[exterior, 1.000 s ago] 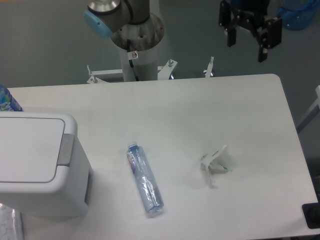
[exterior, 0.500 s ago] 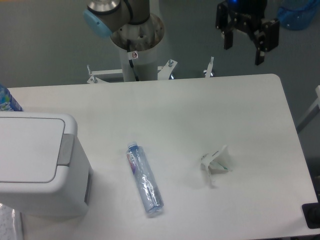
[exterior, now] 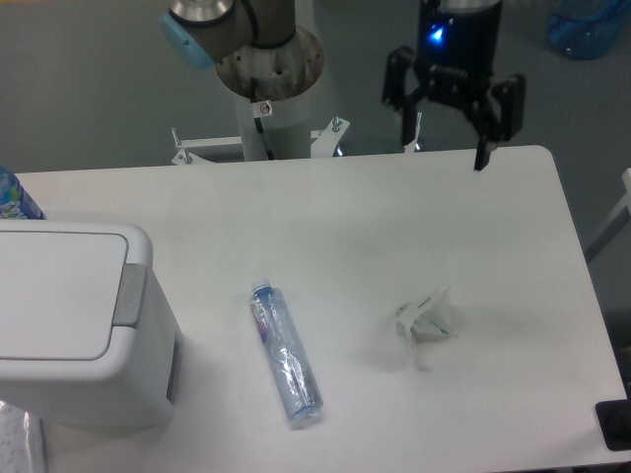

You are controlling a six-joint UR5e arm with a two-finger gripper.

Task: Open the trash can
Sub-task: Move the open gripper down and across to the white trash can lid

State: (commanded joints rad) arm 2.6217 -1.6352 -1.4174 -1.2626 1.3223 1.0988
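Trash can (exterior: 74,325) is seen at the near left of the table (exterior: 335,207), a boxy white bin with its flat lid (exterior: 54,294) lying shut and level, and the grey push bar (exterior: 129,295) set along the lid's right edge. The gripper (exterior: 444,151) is held at the far right, over the table's far edge, well apart from the bin, with its two fingers spread wide and nothing between them. A blue light is shown on the wrist above it.

Between gripper and bin a clear plastic bottle (exterior: 286,352) is laid flat on the table, its cap end pointed toward the far side, and a small crumpled white scrap (exterior: 426,321) is left to the right of it. Neither is touched by anything.

Several faults can be judged likely from this layout. If a low, straight line across the table is taken toward the bar, the bottle may be clipped; being round and on its side, it would probably be rolled off toward the bin or the near edge. If the bar is approached with the fingers spread as they are, one finger may be landed on the lid panel instead of the bar, so that the press is wasted on a part that is not expected to give. If the press is made off-centre or at a slant, the bin, which looks light and unanchored, may be shoved sideways or tipped rather than opened. A descent carried too far could jam the fingers against the rigid lid
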